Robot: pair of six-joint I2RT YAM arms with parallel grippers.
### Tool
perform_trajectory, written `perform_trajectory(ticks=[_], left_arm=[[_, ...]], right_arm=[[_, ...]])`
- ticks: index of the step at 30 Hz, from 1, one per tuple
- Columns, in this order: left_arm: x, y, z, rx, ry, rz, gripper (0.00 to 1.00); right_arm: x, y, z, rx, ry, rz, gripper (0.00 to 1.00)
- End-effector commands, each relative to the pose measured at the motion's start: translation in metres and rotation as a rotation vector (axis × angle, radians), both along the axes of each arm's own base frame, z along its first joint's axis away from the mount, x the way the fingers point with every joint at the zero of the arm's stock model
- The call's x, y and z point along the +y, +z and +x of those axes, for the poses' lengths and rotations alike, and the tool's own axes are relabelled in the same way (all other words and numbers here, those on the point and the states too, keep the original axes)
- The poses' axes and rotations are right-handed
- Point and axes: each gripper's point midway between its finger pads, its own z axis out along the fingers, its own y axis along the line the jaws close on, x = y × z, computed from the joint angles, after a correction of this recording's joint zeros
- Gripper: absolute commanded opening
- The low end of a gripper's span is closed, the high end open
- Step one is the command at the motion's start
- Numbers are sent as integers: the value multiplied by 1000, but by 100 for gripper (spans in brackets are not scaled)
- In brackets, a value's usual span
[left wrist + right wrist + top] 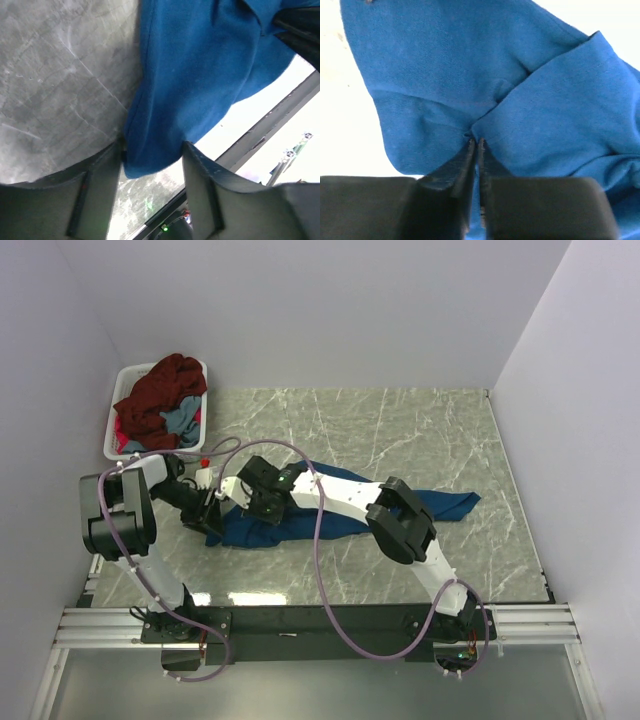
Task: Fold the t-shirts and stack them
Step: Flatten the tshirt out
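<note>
Two tools are at the blue shirt (450, 505) on the table (400, 420): the left tool (152, 152) is open around its left edge, the right tool (476, 142) is clamped on a fold.

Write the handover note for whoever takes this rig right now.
left gripper: fingers apart, an edge of the blue shirt fills the gap; grip unclear.
right gripper: shut on a fold of the blue shirt.
The blue shirt lies crumpled on the table, with both grippers at its left end. The maroon shirt and grey-blue shirt sit heaped in the basket at the far left corner.
Done: one shirt out; nothing folded, no stack.
Left: flatten and fold the blue shirt, then the others, and stack.
</note>
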Motion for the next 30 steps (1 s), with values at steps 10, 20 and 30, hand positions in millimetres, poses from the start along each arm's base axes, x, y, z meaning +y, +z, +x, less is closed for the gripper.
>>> perform_trajectory(ticks=[10, 20, 30], left_arm=[[3, 11, 26, -97, 9, 6, 5], [12, 22, 35, -159, 40, 74, 1], [14, 32, 52, -244, 54, 82, 55]], right_arm=[[-32, 150, 26, -160, -106, 226, 0], [-124, 203, 61, -179, -305, 293, 0], [-256, 253, 100, -250, -582, 346, 0]])
